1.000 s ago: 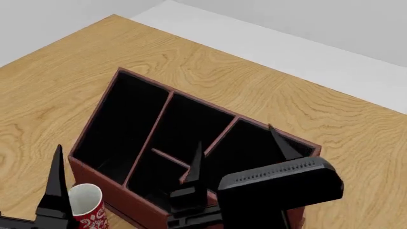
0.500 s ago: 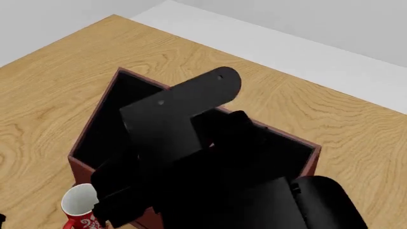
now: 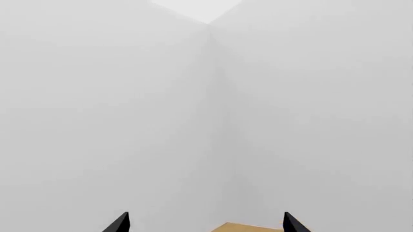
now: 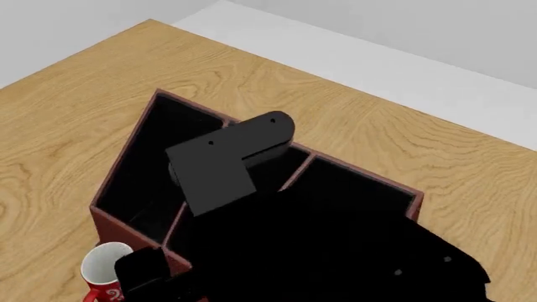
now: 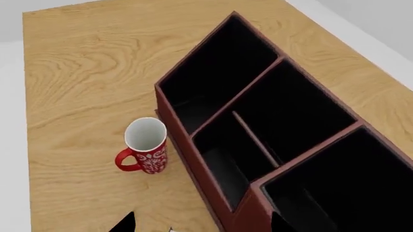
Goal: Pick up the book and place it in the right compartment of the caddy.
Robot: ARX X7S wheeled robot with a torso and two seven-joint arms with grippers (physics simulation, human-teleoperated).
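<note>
Only an edge of the book shows, at the bottom of the right wrist view. The reddish-brown caddy (image 4: 134, 157) with black lining stands on the wooden table, and a black arm link (image 4: 231, 160) covers much of it in the head view. Its right compartment (image 5: 348, 186), with taller walls, lies below my right gripper's side. My right gripper (image 5: 202, 224) hovers open above the caddy's near wall (image 5: 193, 159) with nothing between its fingertips (image 5: 125, 223). My left gripper (image 3: 206, 224) is open and empty, facing a white room corner, and only its fingertips (image 3: 121, 223) show.
A red mug with a white inside (image 5: 145, 145) stands upright on the table beside the caddy's long undivided section (image 5: 216, 84). The middle section has a crossbar (image 5: 255, 137). The wooden table (image 4: 403, 132) ends at a white floor strip behind.
A black arm has swung up in front of the head camera and hides the grippers that showed at the bottom edge a second ago. The caddy and mug have stayed put.
</note>
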